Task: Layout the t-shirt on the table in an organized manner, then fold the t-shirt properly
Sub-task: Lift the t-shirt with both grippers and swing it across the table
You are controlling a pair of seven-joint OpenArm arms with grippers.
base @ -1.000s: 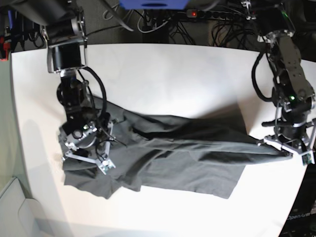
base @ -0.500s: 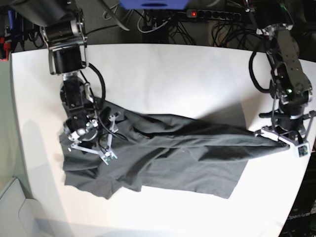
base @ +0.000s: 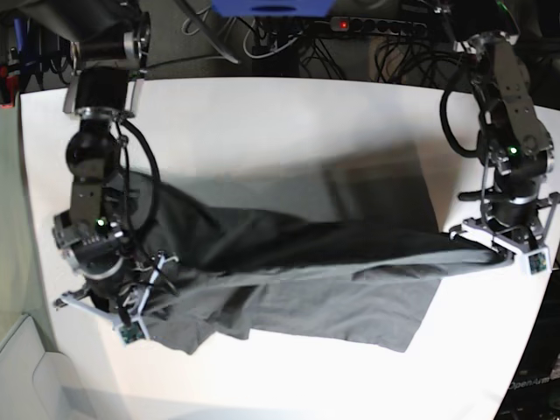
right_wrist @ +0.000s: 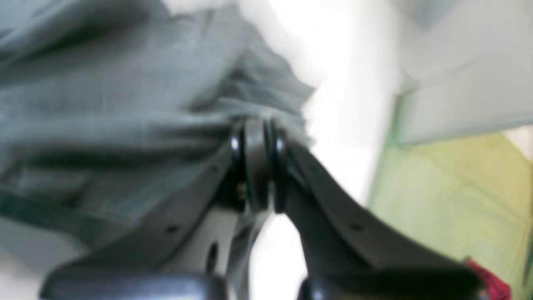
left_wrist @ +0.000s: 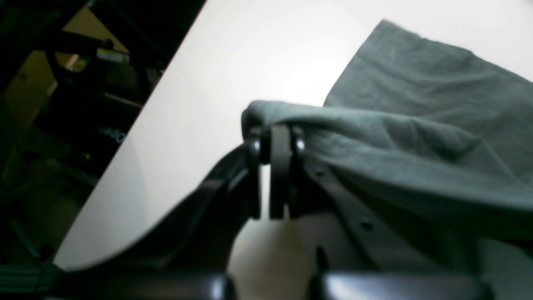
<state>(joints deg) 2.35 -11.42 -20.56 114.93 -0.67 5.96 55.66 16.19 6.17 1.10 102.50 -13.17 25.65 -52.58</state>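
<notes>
The dark grey t-shirt (base: 332,280) lies crumpled lengthwise across the white table (base: 280,131), with its upper part pulled into a taut band between both arms. At the right of the base view, my left gripper (base: 497,249) is shut on a bunched edge of the t-shirt (left_wrist: 416,104). The left wrist view shows the left gripper (left_wrist: 277,143) with cloth folded over its tips, above the table (left_wrist: 233,62). My right gripper (base: 140,284) at the left is shut on the t-shirt (right_wrist: 125,104). Cloth is pinched at the right gripper's (right_wrist: 258,141) tips in the blurred right wrist view.
A power strip (base: 350,24) and tangled cables lie beyond the table's far edge. The left gripper hangs close to the table's right edge, the right gripper close to its left edge. Green flooring (right_wrist: 449,200) shows past the table (right_wrist: 349,104).
My right gripper has shut on the shirt and moved toward the near left, stretching the cloth taut. The left gripper kept its hold and shifted slightly.
</notes>
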